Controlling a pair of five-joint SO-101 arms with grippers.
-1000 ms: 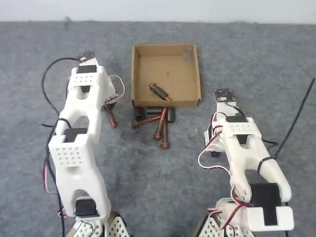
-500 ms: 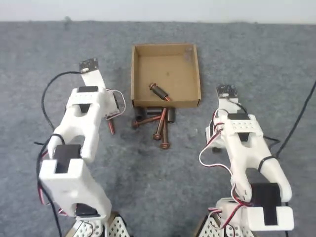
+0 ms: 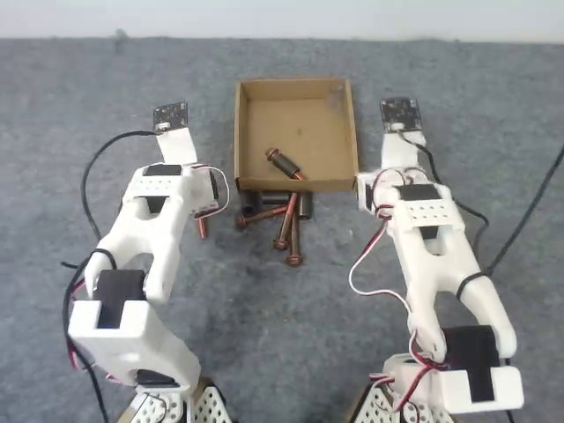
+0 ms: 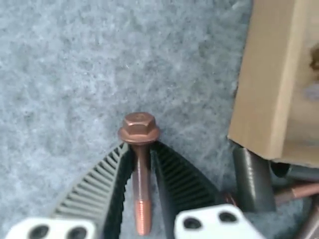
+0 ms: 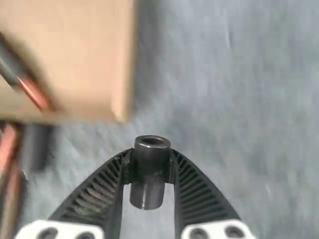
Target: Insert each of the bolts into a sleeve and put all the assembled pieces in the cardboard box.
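Left wrist view: left jaws closed on a copper bolt (image 4: 140, 169) — shank clamped between them, hex head poking out past the tips. It sits over the grey desk (image 4: 75, 59), near a front corner of the cardboard box (image 4: 279, 84); can't tell if it touches the desk.

Right wrist view: right jaws clamped on a dark sleeve (image 5: 149, 172), open bore facing outward, near the box's other front corner.

High view: left arm (image 3: 150, 238) is just beside the box's left wall, right arm (image 3: 432, 238) by its right front corner. One assembled piece (image 3: 283, 164) lies tilted inside the box, close to the front wall. A loose pile (image 3: 280, 218) of several bolts and sleeves sits on the desk — right against the outside of that wall, between the two arms.
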